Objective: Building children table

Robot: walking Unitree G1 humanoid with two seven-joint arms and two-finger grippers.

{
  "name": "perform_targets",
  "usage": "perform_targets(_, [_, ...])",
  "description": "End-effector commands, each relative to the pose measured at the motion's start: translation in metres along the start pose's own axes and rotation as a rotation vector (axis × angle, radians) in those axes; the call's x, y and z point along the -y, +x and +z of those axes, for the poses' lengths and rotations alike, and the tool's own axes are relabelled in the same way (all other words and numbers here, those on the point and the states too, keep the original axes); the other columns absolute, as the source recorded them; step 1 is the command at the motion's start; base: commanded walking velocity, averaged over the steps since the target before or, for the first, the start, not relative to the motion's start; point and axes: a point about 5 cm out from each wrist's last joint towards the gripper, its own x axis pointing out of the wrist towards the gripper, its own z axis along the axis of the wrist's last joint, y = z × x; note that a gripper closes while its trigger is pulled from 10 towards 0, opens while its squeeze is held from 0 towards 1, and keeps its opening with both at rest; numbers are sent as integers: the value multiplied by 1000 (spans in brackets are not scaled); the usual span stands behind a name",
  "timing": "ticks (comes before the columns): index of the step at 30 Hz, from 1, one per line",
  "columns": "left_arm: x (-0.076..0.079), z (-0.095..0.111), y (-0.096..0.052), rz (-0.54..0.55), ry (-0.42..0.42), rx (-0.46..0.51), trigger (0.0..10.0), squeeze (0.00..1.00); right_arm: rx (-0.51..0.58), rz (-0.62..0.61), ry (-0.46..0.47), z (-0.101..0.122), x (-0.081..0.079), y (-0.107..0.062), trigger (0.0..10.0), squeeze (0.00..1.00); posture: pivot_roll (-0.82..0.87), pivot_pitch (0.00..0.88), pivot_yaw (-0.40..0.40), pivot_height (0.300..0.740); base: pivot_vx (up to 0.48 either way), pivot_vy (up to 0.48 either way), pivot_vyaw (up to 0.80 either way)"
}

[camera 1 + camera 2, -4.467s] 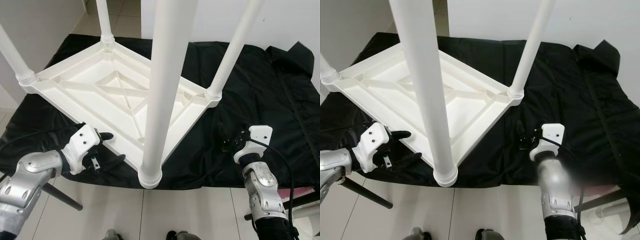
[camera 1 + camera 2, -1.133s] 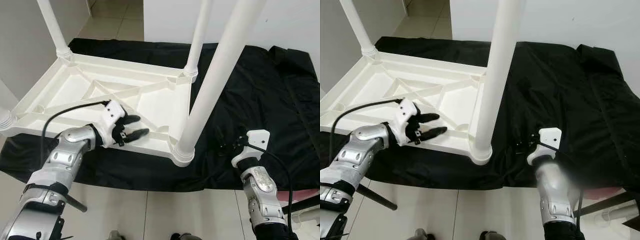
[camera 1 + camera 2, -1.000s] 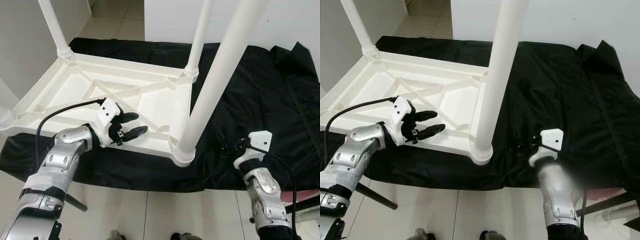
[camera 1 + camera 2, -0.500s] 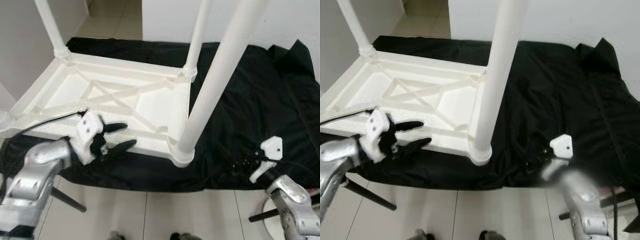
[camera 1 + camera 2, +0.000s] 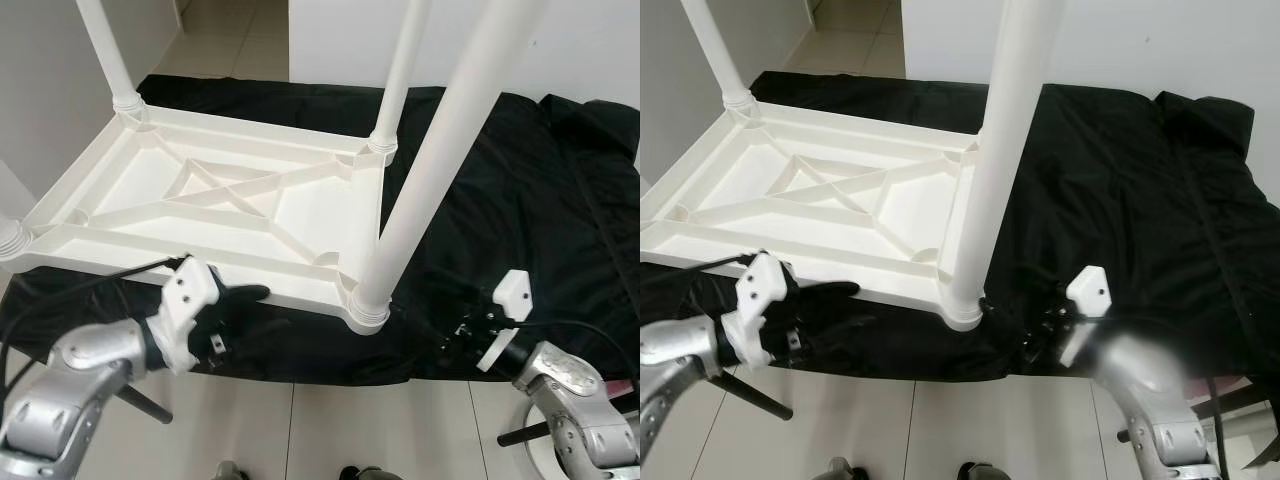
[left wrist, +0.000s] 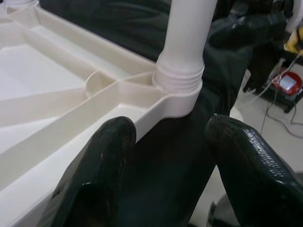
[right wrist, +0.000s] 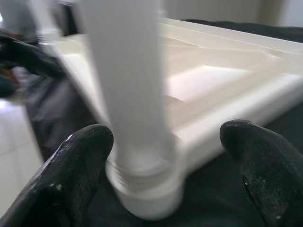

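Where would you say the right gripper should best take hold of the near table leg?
Probably low on the near leg, just above its threaded collar, coming from the robot's right. The right gripper already faces it with fingers open wider than the round leg.

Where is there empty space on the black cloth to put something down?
The black cloth is bare on the robot's right, between the upside-down white table and the cloth's crumpled far edge. It is crowded along the near edge: the left gripper sits by the table's rim, and the right gripper reaches toward the nearest leg.
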Motion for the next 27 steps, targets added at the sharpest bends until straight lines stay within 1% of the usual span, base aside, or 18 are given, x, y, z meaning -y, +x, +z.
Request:
perform_targets(1, [-3,-3,0,61,3,-38,10000,0,-7,40,3,-1,-5,4,10000,0,8,129,-10,740,0,0,0])
perform_targets(5, [-6,-4,-1,98,3,-51,10000,0,-7,73,11,-1,-8,9,10000,0,9,131,-13,740,0,0,0])
perform_targets(6, [-7,-2,-1,107,9,-52,10000,0,-5,84,12,-2,-9,15,10000,0,14,136,-17,740,0,0,0])
perform_targets(9, [-7,-2,-1,107,9,-52,10000,0,-5,84,12,-2,-9,15,10000,0,14,136,-17,740,0,0,0])
perform_targets(10, [-6,-2,1,121,11,-55,10000,0,-4,77,4,-4,-9,23,10000,0,21,138,-23,740,0,0,0])
perform_targets(11, [-6,-2,1,121,11,-55,10000,0,-4,77,4,-4,-9,23,10000,0,21,138,-23,740,0,0,0])
perform_targets(12, [-5,-2,3,135,-1,-60,10000,0,-4,51,-17,-7,-6,31,10000,0,26,136,-30,740,0,0,0])
perform_targets(13, [-5,-2,3,135,-1,-60,10000,0,-4,51,-17,-7,-6,31,10000,0,26,136,-30,740,0,0,0])
perform_targets(14, [-4,-3,6,144,-20,-60,10000,0,-2,18,-22,-8,-4,39,10000,0,27,136,-31,740,0,0,0])
perform_targets(16, [-4,-3,6,144,-20,-60,10000,0,-2,18,-22,-8,-4,39,10000,0,27,136,-31,740,0,0,0])
perform_targets(17, [1,-5,15,155,-62,-30,10000,0,-7,-33,-13,-13,0,49,10000,0,34,135,-47,740,0,0,0])
perform_targets(19, [1,-5,15,155,-62,-30,10000,0,-7,-33,-13,-13,0,49,10000,0,34,135,-47,740,0,0,0])
perform_targets(20, [6,-9,24,146,-108,-10,10000,0,-10,-73,3,-17,3,56,10000,0,35,136,-53,740,0,0,0])
perform_targets(22, [6,-9,24,146,-108,-10,10000,0,-10,-73,3,-17,3,56,10000,0,35,136,-53,740,0,0,0])
perform_targets(23, [9,-11,35,175,-157,3,10000,0,-16,-131,1,-20,13,60,10000,0,30,135,-54,740,0,0,0])
perform_targets(25, [9,-11,35,175,-157,3,10000,0,-16,-131,1,-20,13,60,10000,0,30,135,-54,740,0,0,0])
perform_targets(26, [6,-8,47,234,-158,31,10000,0,-24,-196,-1,-21,25,61,10000,0,20,133,-54,740,0,0,0])
perform_targets(27, [4,-5,53,275,-151,47,10000,0,-28,-238,-3,-21,33,60,10000,0,20,133,-54,740,0,0,0])
